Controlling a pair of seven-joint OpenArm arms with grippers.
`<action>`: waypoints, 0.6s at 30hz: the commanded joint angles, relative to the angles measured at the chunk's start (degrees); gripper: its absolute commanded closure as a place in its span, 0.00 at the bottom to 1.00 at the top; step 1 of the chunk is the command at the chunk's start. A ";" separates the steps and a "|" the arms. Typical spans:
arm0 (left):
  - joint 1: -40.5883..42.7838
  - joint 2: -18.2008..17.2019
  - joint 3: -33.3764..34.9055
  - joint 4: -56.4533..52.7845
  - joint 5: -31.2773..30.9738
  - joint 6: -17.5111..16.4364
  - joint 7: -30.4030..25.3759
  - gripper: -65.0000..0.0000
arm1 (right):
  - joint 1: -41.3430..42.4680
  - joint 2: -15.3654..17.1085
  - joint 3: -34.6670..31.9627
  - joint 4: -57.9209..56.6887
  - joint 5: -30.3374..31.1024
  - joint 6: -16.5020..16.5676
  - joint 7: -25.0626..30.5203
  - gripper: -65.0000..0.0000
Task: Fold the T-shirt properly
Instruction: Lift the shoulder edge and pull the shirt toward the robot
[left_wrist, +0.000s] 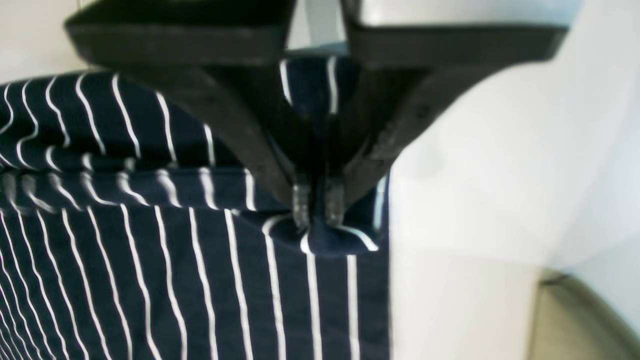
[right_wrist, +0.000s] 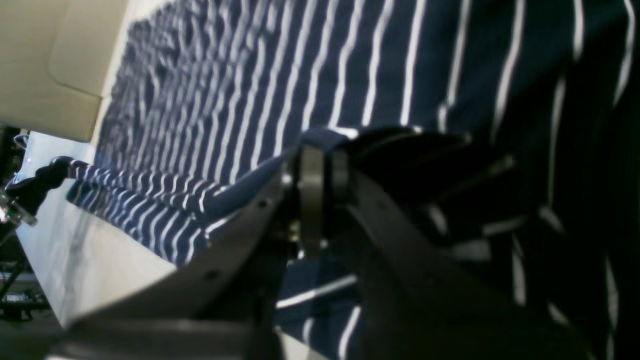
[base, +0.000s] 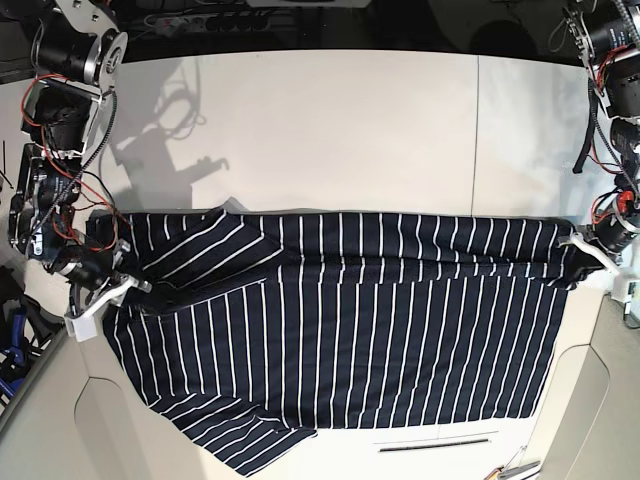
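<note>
The T-shirt (base: 340, 340) lies spread across the desk (base: 350, 130), soft and limp (likely to sag). The left gripper (left_wrist: 317, 210) and right gripper (right_wrist: 320, 165) each pinch an opposite edge, sensible holds.

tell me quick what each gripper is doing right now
Left gripper: closed on a corner of the navy white-striped fabric T-shirt.
Right gripper: closed on the T-shirt's edge.

T-shirt (base: 350, 340) spread on table (base: 350, 130), between claws.
</note>
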 joint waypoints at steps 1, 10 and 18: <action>-1.27 -1.36 0.57 0.81 -0.87 -0.17 -1.62 1.00 | 1.60 0.76 0.13 -0.11 0.28 0.37 2.23 1.00; -1.25 -1.27 2.03 0.81 0.72 -0.13 -1.62 0.87 | 1.55 0.76 0.13 -2.97 -0.92 0.35 5.60 0.81; -1.25 -1.29 1.97 0.81 1.22 6.34 -1.62 0.38 | 1.55 0.81 0.74 -2.64 -0.26 0.17 2.62 0.44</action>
